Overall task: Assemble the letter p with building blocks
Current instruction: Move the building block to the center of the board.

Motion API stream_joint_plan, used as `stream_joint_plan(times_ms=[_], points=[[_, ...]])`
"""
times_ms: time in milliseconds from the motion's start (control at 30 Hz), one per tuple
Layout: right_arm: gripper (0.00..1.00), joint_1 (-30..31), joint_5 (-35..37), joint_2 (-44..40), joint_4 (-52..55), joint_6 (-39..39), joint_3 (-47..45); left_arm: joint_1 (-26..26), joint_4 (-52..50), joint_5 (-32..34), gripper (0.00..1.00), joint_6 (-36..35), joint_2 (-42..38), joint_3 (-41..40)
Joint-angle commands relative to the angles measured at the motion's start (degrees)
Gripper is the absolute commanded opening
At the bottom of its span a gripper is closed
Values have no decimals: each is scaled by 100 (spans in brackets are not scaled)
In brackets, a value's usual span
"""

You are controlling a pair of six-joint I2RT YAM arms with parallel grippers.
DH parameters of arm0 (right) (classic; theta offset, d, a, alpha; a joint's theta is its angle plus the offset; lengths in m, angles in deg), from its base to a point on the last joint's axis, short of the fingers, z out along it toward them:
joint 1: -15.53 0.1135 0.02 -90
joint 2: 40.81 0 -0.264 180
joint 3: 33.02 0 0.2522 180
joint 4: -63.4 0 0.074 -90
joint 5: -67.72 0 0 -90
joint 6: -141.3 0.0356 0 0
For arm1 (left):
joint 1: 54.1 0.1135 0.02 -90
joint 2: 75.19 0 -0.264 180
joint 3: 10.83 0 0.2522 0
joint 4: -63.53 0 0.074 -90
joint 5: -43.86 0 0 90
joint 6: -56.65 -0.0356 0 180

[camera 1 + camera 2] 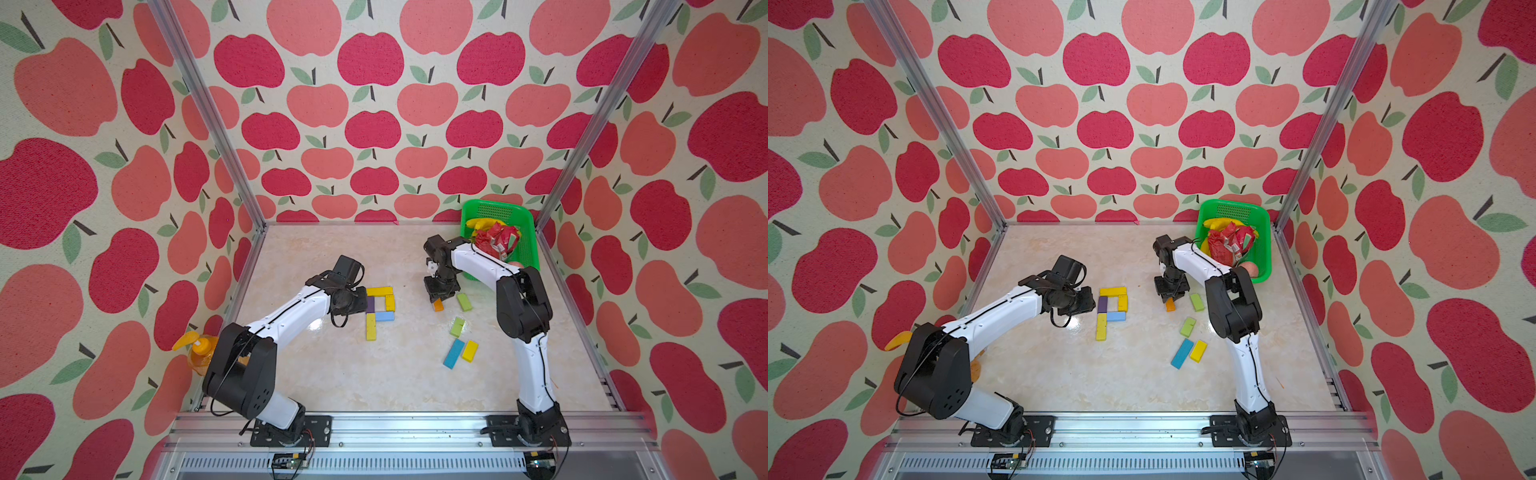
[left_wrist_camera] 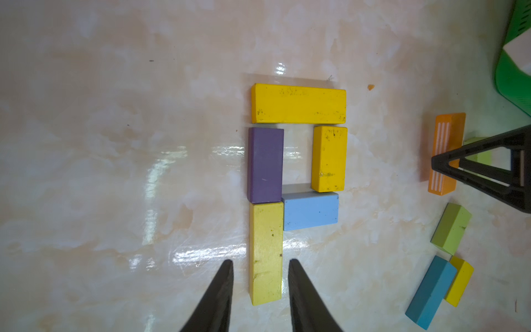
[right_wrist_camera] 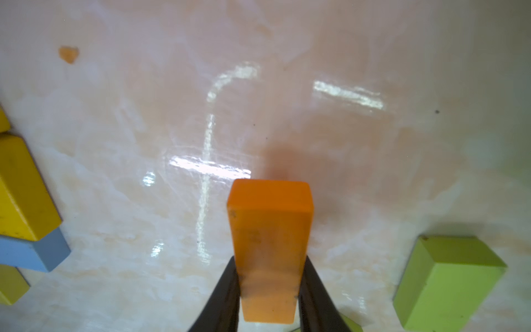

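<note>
letter p [image 1: 371, 324] lies flat on the counter [image 1: 353, 374], between the two arms and nearer the left one

stem: purple block [image 2: 265, 165] and long yellow block [image 2: 265, 253], butted end to end, long axis running straight away from the arm bases

top bar: second long yellow block [image 2: 298, 103], crosswise at the far end

bowl: short yellow block [image 2: 329, 159] parallel to the stem, with light blue block [image 2: 310, 211] crosswise below it, both on the right arm's side

left fingers [image 2: 225, 276]: partly open, raised above the counter at the letter's left side, nothing held

right fingers [image 3: 228, 281]: closed on the orange block [image 3: 270, 230], its long axis crosswise to the fingers; contact with the counter cannot be told

two light green blocks [image 1: 464, 302], a blue block [image 1: 454, 353] and a loose yellow block [image 1: 470, 350] lie flat near the right arm
</note>
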Motion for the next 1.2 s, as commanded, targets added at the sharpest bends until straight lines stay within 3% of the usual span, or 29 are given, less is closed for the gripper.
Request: stream_joint_plan(times_ms=[0, 167, 367, 500, 733, 900, 967, 1100, 1167], points=[[0, 84, 524, 70, 31, -928, -23, -55, -97, 6, 37, -120, 79, 211], [0, 117, 850, -376, -983, -2302, -839, -4, -68, 23, 44, -258, 12, 220], [0, 124, 407, -1057, -2724, -4117, -2045, 158, -26, -124, 55, -301, -72, 140], [0, 129, -13, -946, -2789, -4815, -1976, 307, 94, -203, 59, -292, -193, -80], [1, 181, 615, -165, -2664, -5410, -1480, 487, 134, -253, 61, -279, -361, -254], [34, 204, 577, -585, -3557, -5370, -2183, 527, 146, -207, 62, -261, -469, -314], [40, 185, 596, -819, -3879, -5150, -2381, 540, 193, -248, 63, -257, -432, -297], [55, -30, -57, -1681, -4395, -3888, -2731, 529, 279, -636, 64, -283, -120, 0], [77, -168, -462, -2109, -4631, -3158, -2964, 489, 330, -884, 64, -293, 120, 236]])
